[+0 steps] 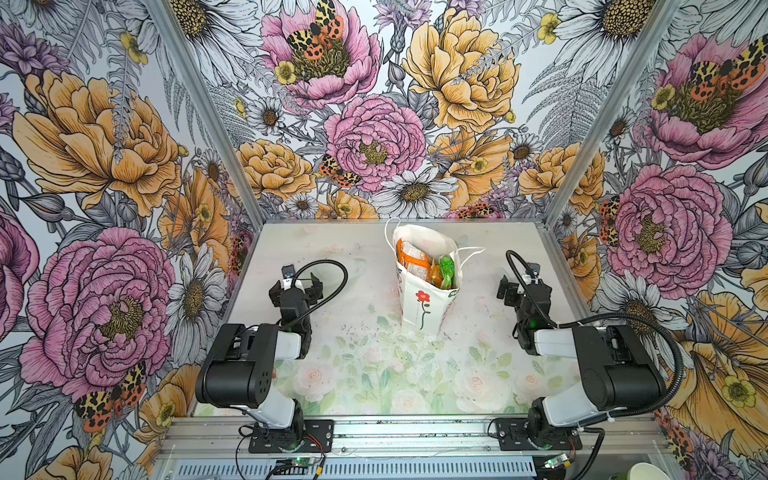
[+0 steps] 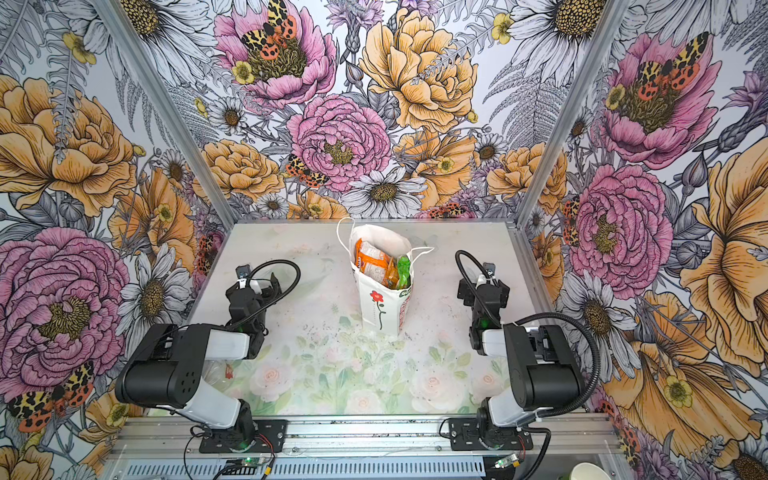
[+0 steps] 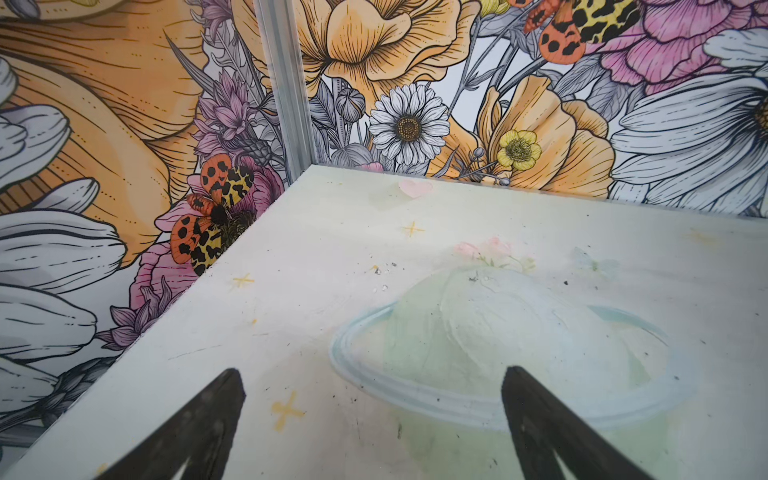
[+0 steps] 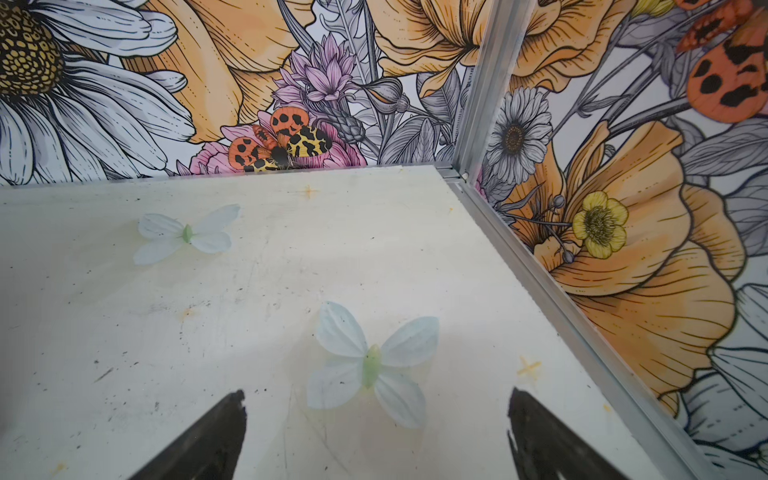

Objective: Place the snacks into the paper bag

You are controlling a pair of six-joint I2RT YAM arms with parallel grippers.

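On the left, the left claw (image 1: 300,280) hangs low over the table (image 1: 353,286), well apart from the bag and pointing toward the back left corner. In the left wrist view the left claw (image 3: 372,370) stands wide, its two dark fingers (image 3: 208,415) spread with nothing between them but the table's faded print of a ringed planet (image 3: 498,353). Toward the back middle of the table, between the two arms, the paper bag (image 1: 419,305) stands upright with its mouth open; it shows in both top views, with the red flower drawing (image 2: 377,297) on the side that faces the camera. One white cord handle (image 1: 388,235) loops up at the back left of the bag and another (image 1: 473,250) hangs out to its right. The snacks (image 1: 411,257) sit inside the bag: orange packets fill the left part of the mouth and a green one (image 1: 446,268) is wedged against the right wall, also seen in a top view (image 2: 402,268). No packet lies loose on the table. On the right, the right claw (image 1: 519,282) hovers low near the right wall, well clear of the bag. In the right wrist view the right claw (image 4: 377,391) is wide too and holds nothing, above a pale printed butterfly (image 4: 372,361).
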